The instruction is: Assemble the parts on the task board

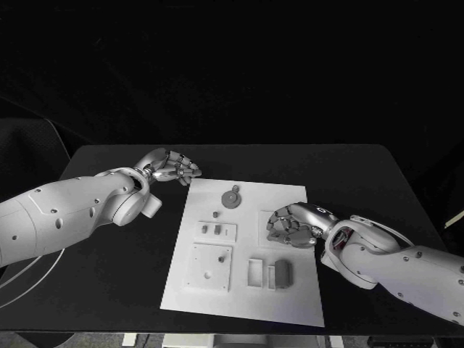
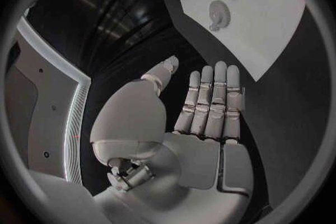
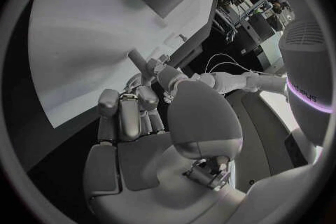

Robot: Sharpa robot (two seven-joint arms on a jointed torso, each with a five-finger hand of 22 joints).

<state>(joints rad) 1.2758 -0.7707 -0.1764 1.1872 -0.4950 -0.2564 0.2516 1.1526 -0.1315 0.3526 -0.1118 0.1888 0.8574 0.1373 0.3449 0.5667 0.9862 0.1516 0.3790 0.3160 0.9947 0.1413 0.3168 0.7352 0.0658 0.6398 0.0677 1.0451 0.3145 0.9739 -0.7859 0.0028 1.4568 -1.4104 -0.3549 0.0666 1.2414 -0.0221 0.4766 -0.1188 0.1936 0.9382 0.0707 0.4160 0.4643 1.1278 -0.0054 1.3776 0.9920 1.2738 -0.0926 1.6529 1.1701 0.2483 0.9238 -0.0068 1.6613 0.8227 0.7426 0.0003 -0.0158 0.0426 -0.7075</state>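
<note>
- On the black counter (image 1: 106,275) sits the white task board (image 1: 248,290), pretty much in the middle.
- Left hand (image 1: 170,168) hangs over the counter just off the board's far-left corner. The left wrist view has its fingers (image 2: 213,103) straight, side by side, thumb out, nothing in it.
- Right hand (image 1: 295,225) is over the board's right side with fingers curled in; in the right wrist view they look wrapped around a small grey rod-like part (image 3: 137,60), though it's hard to be sure.
- Gear part (image 1: 232,196) lies on the board's far end.
- Dark block part (image 1: 283,272) stands in a slot near the near-right edge.
</note>
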